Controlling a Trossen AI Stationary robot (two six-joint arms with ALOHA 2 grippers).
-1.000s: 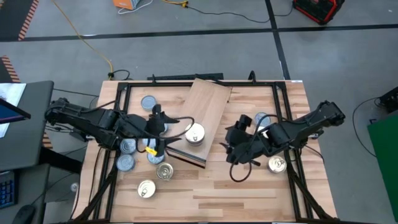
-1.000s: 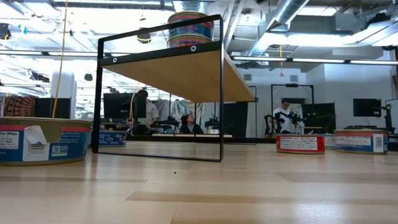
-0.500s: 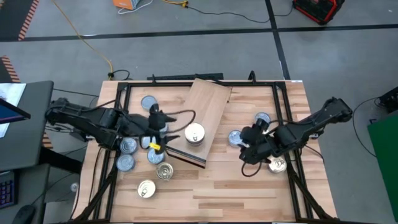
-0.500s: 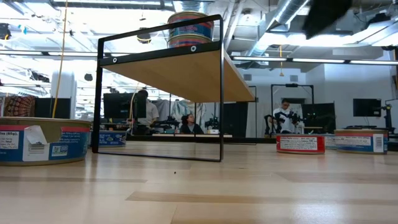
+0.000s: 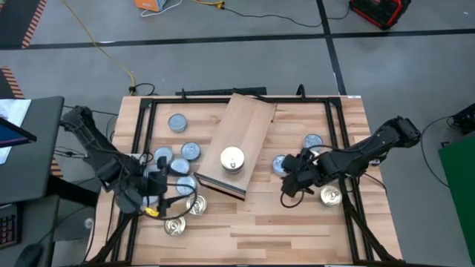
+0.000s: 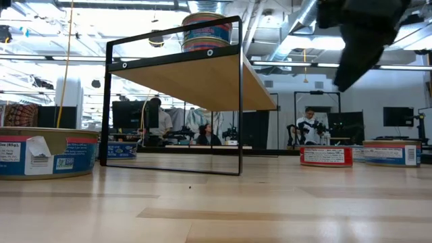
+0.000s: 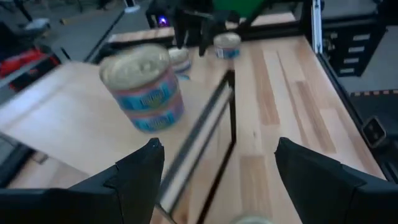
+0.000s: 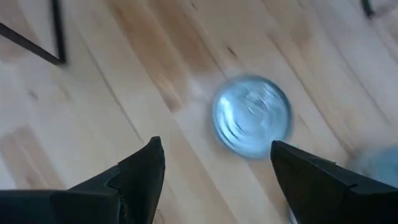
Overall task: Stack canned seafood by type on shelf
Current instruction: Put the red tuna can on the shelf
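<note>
Silver-topped can [image 8: 252, 124], right pincer [image 8: 214, 177] open above

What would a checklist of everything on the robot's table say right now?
Surface: slatted wooden tabletop, bare along its front.
Job's things: shelf lies at an angle mid-table, with a stack of two gold-lid cans on it; silver-top cans cluster to its left, more cans to its right.
Clutter: nothing seen.
Grippers: left gripper open, empty, over the left cans; right gripper open, empty, above a silver-top can.
Cables: yellow cable on the floor.
Surroundings: grey floor; people at desks in the room behind.
</note>
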